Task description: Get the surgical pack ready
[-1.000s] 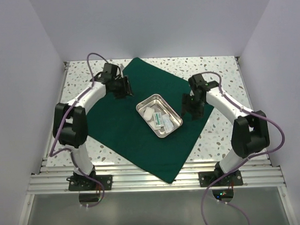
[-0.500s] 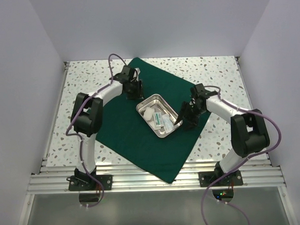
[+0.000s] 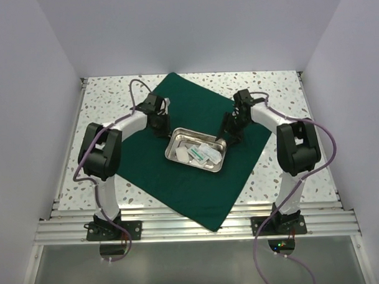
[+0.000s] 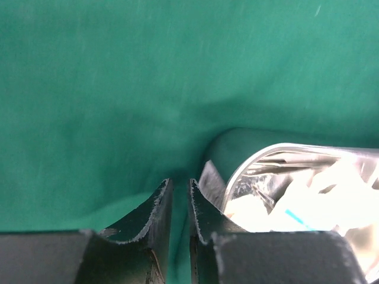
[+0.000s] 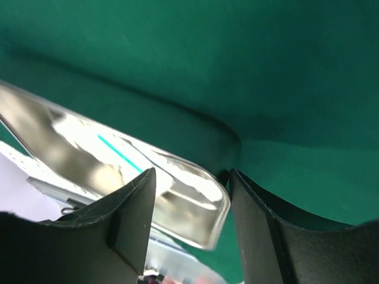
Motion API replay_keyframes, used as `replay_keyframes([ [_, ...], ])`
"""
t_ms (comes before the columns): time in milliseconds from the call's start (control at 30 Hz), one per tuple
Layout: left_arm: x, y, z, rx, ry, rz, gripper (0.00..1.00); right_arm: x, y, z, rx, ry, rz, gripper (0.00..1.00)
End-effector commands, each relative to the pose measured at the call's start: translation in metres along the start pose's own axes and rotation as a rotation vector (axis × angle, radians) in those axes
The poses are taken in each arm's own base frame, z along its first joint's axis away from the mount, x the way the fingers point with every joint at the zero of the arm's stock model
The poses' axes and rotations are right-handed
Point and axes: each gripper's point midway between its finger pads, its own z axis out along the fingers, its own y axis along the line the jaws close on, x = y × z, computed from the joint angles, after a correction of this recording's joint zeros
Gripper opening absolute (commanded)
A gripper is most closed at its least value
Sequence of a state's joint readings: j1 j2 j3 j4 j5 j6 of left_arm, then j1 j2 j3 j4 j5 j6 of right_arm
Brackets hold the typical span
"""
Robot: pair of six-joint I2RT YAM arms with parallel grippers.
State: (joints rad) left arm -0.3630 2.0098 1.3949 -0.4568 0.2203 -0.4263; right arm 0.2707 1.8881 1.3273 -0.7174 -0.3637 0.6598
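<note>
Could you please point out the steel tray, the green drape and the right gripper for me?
steel tray point(image 4: 296, 146), left wrist view, curved rim.
green drape point(image 3: 197, 198), top external view, bare near part.
right gripper point(image 5: 190, 173), right wrist view, midway between fingertips.

Robotics lab test cell, by every sign. Closed in on three sides by bare pale walls point(image 3: 192, 30). Speckled surface point(image 3: 281, 89) edged along the near side with an aluminium rail point(image 3: 192, 224). Bolted there on black base plates: a left arm point(image 3: 93, 158) and a right arm point(image 3: 299, 150), both white and black. Purple cables point(image 3: 256, 261) looped along each arm and down past the rail. Laid out as props: a green drape point(image 3: 197, 185) spread flat, with a steel tray point(image 3: 176, 149) of small packets on it.
</note>
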Motion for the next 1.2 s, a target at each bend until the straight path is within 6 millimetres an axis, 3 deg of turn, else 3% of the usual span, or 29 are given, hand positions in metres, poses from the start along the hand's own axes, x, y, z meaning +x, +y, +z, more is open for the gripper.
replay_keyframes([
  [0, 0.013, -0.024, -0.023, 0.089, 0.004, -0.004, 0.19, -0.028, 0.039, -0.004, -0.088, -0.05, -0.083, 0.55],
  [167, 0.02, -0.013, -0.037, 0.04, -0.008, -0.034, 0.18, -0.044, 0.065, 0.018, -0.119, -0.029, -0.117, 0.54],
  [200, 0.021, -0.01, -0.037, 0.03, -0.004, -0.038, 0.18, -0.049, 0.081, 0.016, -0.137, -0.047, -0.147, 0.54],
  [233, 0.022, -0.008, -0.037, 0.024, 0.0, -0.045, 0.18, -0.048, 0.082, 0.028, -0.125, -0.026, -0.145, 0.53],
  [300, 0.021, 0.003, -0.038, 0.007, 0.001, -0.074, 0.18, -0.053, 0.105, 0.029, -0.146, -0.049, -0.178, 0.53],
  [400, 0.014, 0.018, -0.039, -0.01, -0.006, -0.127, 0.19, -0.058, 0.123, 0.038, -0.141, -0.069, -0.191, 0.53],
  [567, -0.008, 0.03, -0.038, 0.009, -0.018, -0.175, 0.2, -0.065, 0.128, 0.047, -0.13, -0.08, -0.187, 0.52],
  [800, -0.033, 0.025, -0.033, 0.027, -0.023, -0.182, 0.21, -0.071, 0.126, 0.045, -0.106, -0.115, -0.184, 0.51],
  [900, -0.038, 0.051, -0.049, -0.139, -0.039, -0.22, 0.28, -0.073, 0.116, 0.042, -0.075, -0.131, -0.198, 0.54],
  [967, -0.038, 0.068, -0.075, -0.263, -0.05, -0.243, 0.3, -0.074, 0.111, 0.037, -0.067, -0.132, -0.216, 0.6],
  [1100, -0.029, 0.071, -0.123, -0.326, -0.094, -0.245, 0.32, -0.073, 0.101, 0.025, -0.018, -0.135, -0.32, 0.68],
  [1167, -0.003, 0.065, -0.136, -0.301, -0.057, -0.26, 0.31, -0.071, 0.099, 0.015, -0.012, -0.142, -0.359, 0.71],
])
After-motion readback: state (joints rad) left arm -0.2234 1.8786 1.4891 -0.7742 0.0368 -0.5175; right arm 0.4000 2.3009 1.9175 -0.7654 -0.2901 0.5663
